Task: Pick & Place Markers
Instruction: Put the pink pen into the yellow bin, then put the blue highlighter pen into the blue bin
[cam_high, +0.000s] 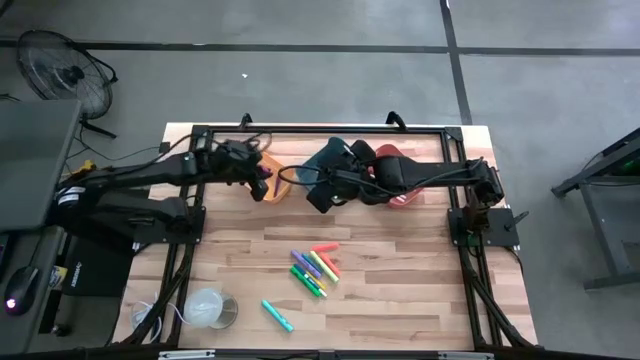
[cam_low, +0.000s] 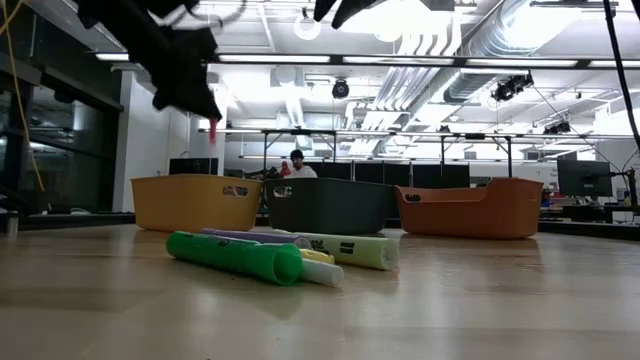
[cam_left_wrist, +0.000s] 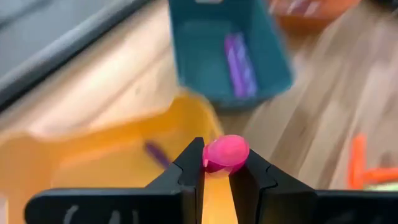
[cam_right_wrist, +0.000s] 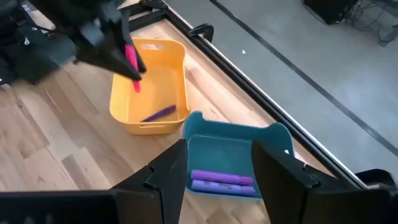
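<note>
My left gripper (cam_high: 262, 186) is shut on a pink marker (cam_left_wrist: 225, 154) above the yellow bin (cam_high: 277, 183); it also shows in the low view (cam_low: 190, 85) and the right wrist view (cam_right_wrist: 121, 53). The yellow bin (cam_right_wrist: 149, 87) holds one purple marker (cam_right_wrist: 158, 113). My right gripper (cam_right_wrist: 217, 171) is open and empty above the teal bin (cam_right_wrist: 230, 140), which holds two purple markers (cam_right_wrist: 222, 182). Several loose markers (cam_high: 315, 268) in green, yellow, purple and orange lie on the table in front of the bins, and a teal one (cam_high: 278, 316) lies nearer the front edge. My left gripper pinches the pink marker between its two fingertips (cam_left_wrist: 193, 163). The fingers come from above, slanting down. The marker stands nearly upright in the hold, its lower end (cam_right_wrist: 136, 86) sticking out below the fingers, lifted clear over the yellow bin.
An orange bin (cam_low: 470, 208) stands to the right of the teal bin (cam_low: 330, 205) and the yellow bin (cam_low: 195, 200) along the far side. A white round cup-like thing (cam_high: 205, 308) lies near the front left corner. A person shows in the room beyond (cam_low: 297, 165).
</note>
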